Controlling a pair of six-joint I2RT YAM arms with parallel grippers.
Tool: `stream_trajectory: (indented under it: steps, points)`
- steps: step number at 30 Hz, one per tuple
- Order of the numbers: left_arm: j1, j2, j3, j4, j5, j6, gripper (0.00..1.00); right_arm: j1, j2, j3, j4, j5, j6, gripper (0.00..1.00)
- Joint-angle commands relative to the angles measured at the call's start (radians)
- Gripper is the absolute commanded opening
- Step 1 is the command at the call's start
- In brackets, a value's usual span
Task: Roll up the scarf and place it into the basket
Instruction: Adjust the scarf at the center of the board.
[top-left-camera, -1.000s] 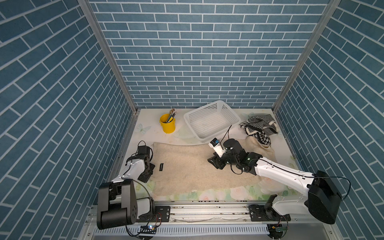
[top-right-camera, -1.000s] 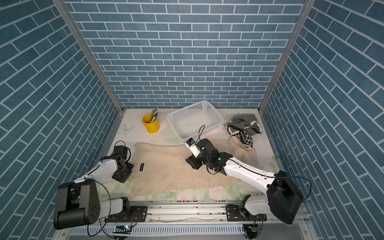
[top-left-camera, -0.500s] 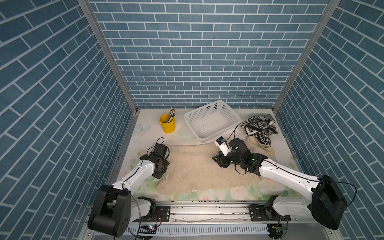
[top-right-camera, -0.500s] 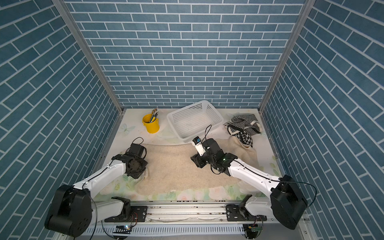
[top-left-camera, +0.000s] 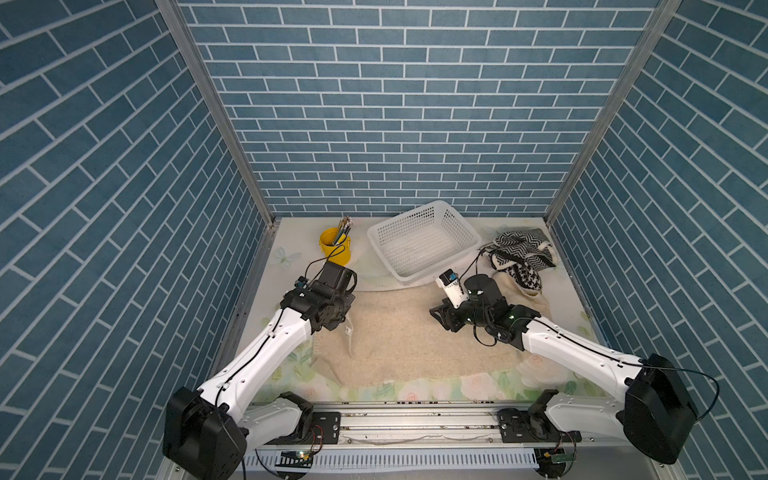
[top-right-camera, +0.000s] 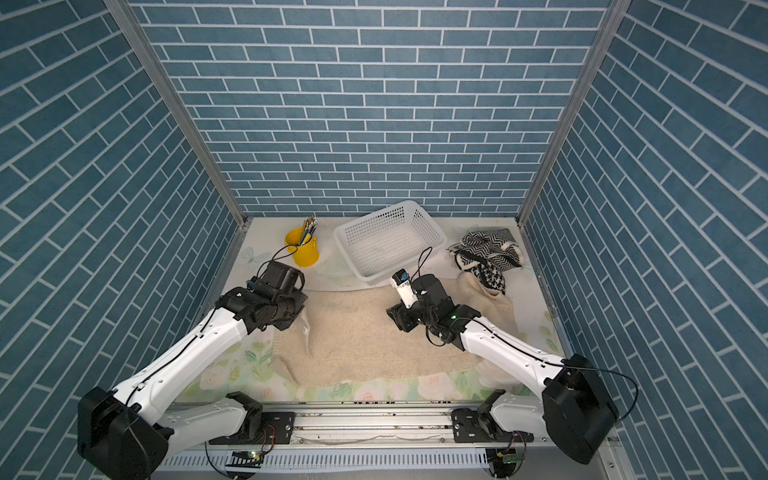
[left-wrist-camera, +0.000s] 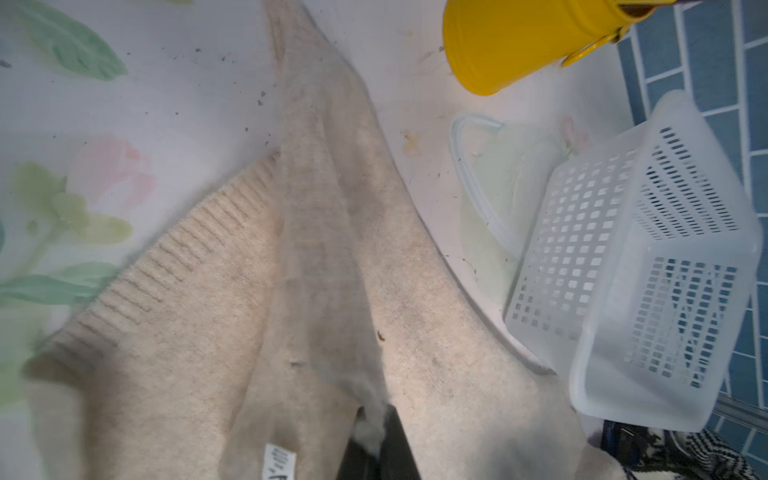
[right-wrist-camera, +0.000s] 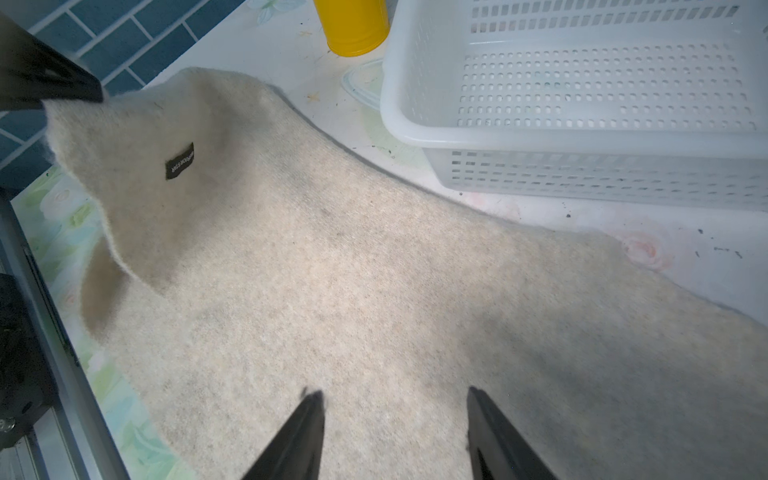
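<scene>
The beige scarf (top-left-camera: 407, 332) lies spread on the table (top-left-camera: 291, 257), lower centre in a top view, below the basket (top-left-camera: 459, 226). The left hand (left-wrist-camera: 376, 415) is clamped on a lifted fold of the scarf. The right hand (right-wrist-camera: 395, 399) hovers over the scarf, spread apart.

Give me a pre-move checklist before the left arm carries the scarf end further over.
1. Left tool grip: ok. It is shut on the scarf, pinching the lifted left end.
2. Right tool free: ok. It is open above mid-scarf and holds nothing.
3. Right tool pressing the scarf down: not ok. It hovers above the scarf.
4. Roll started: not ok. Only the left end is raised, and the rest lies flat.
5. Scarf's right end free: not ok. The black-and-white knit seems to overlap it.
6. Basket ready: ok. It is upright, empty, and just beyond the scarf's far edge.
</scene>
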Motion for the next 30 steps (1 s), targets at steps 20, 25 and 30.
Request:
stream_trajectory:
  steps: [20, 25, 30]
  points:
    - [-0.200, -0.574, -0.574, -0.168, -0.007, -0.476, 0.00, -0.038, 0.015, 0.005, -0.013, 0.072, 0.043, 0.60]
    - [-0.191, -0.544, -0.668, -0.049, 0.029, -0.463, 0.00, -0.254, 0.029, -0.036, -0.075, 0.214, 0.158, 0.61]
    - [-0.174, -0.499, -0.643, -0.035, -0.010, -0.433, 0.00, -0.368, 0.082, -0.054, -0.120, 0.226, 0.146, 0.61]
